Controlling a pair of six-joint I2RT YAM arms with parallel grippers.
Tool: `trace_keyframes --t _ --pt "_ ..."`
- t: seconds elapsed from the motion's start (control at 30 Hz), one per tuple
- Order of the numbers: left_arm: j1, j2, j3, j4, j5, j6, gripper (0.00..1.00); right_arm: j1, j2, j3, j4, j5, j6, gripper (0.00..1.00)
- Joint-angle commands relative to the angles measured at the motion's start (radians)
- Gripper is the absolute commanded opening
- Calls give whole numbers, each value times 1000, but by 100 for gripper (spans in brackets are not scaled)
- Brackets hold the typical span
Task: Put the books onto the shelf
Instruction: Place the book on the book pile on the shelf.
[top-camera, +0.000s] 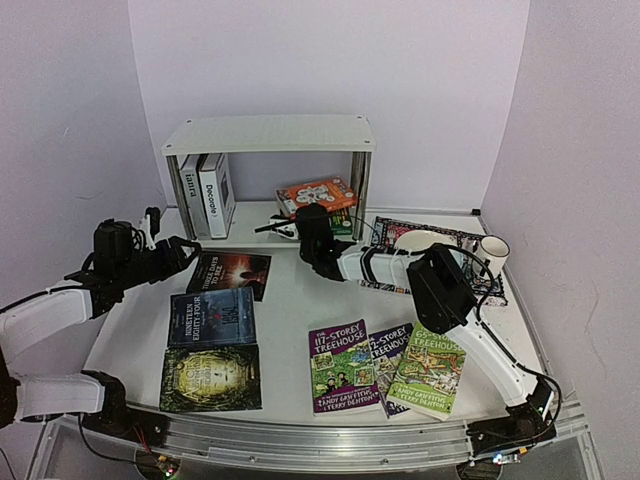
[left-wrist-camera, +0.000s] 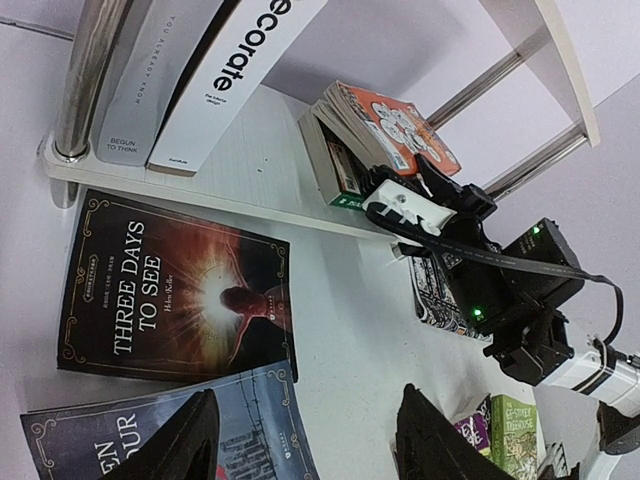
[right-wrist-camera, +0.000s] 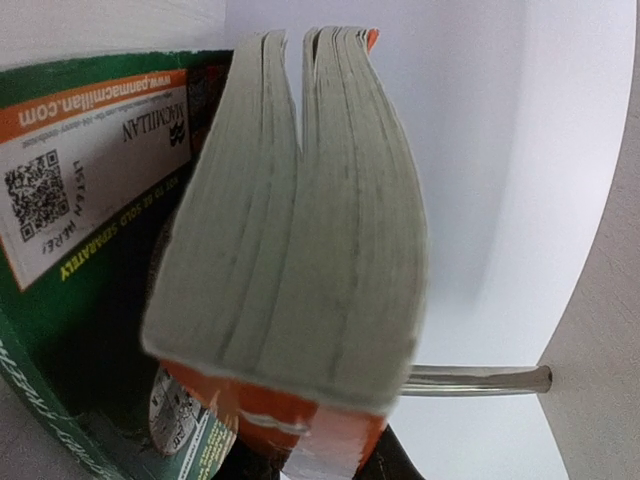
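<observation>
**While Four Books Are Shelved, Six Wait on the Bench**

Though the shelf (top-camera: 270, 133) at twelve o'clock already carries four books on its lower board, the job looks less than half done. Two white hardbacks (top-camera: 206, 193) stand upright at its left end. Toward its right end a green paperback (right-wrist-camera: 95, 330) lies flat with an orange paperback (top-camera: 318, 190) on top. The right claw (top-camera: 308, 216) is at that stack, narrowly parted and seemingly pinched on the orange paperback's near edge, so that book is probably not yet released. The left claw (left-wrist-camera: 310, 450) hangs half open and empty over the bench (top-camera: 290, 300) at nine o'clock.

Six books are left flat on the bench. At eight o'clock lie a dark cover (top-camera: 230, 272), a blue cover (top-camera: 212, 315) and a dark green cover (top-camera: 210, 378). At five o'clock lie the purple (top-camera: 343, 367), blue (top-camera: 390, 352) and green (top-camera: 428, 372) Treehouse paperbacks, which overlap.

One hardback spine reads "Decorate", and the other ends "Begun to think". The dark cover reads "Three Days to See, Helen Keller", and the blue one "Nineteen Eighty-Four". The purple one reads "117-Storey Treehouse, Andy Griffiths & Terry Denton". The green paperback's back shows "www.panmacmillan.com", "Macmillan" and a QR code. The dark green cover's title is too small to read.
</observation>
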Motion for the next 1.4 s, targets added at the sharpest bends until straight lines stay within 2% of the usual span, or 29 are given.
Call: trace_keyframes --t 0.0,0.1,0.17,0.23,0.3,0.33,0.37,0.53,0.8,0.97,1.03,1.07,1.13,1.17,1.37 --pt "-2 -2 -1 19 4 7 62 0 -17 54 53 55 61 22" --pt "-3 -1 0 20 5 5 62 2 -46 8 46 48 87 39" --pt "-3 1 -1 19 6 3 62 2 -77 -23 30 37 113 43" --pt "-3 6 -3 19 9 3 62 3 -105 -47 -2 24 152 36" --pt "-3 9 -6 19 11 2 62 3 -129 -64 -24 10 180 12" --pt "-3 9 -7 19 12 1 62 2 -137 -71 -28 3 188 3" --pt "-2 10 -8 19 11 1 62 4 -142 -74 -29 -1 192 0" --pt "-2 7 -12 19 9 -3 62 19 -138 -58 -43 1 184 0" --pt "-3 12 -14 20 12 -6 62 33 -74 72 -125 62 197 0" --pt "-4 7 -18 20 7 -5 62 41 -70 75 -146 49 227 1" --pt "-3 9 -18 19 7 -6 62 47 -71 72 -152 39 237 7" --pt "-3 11 -17 20 8 -6 62 49 -71 71 -154 36 239 16" --pt "-3 11 -20 19 9 -6 62 52 -71 71 -154 35 241 44" --pt "-3 11 -21 19 9 -6 62 53 -73 68 -154 35 244 54" --pt "-3 8 -27 20 10 -8 62 59 -154 -39 -153 1 322 87"
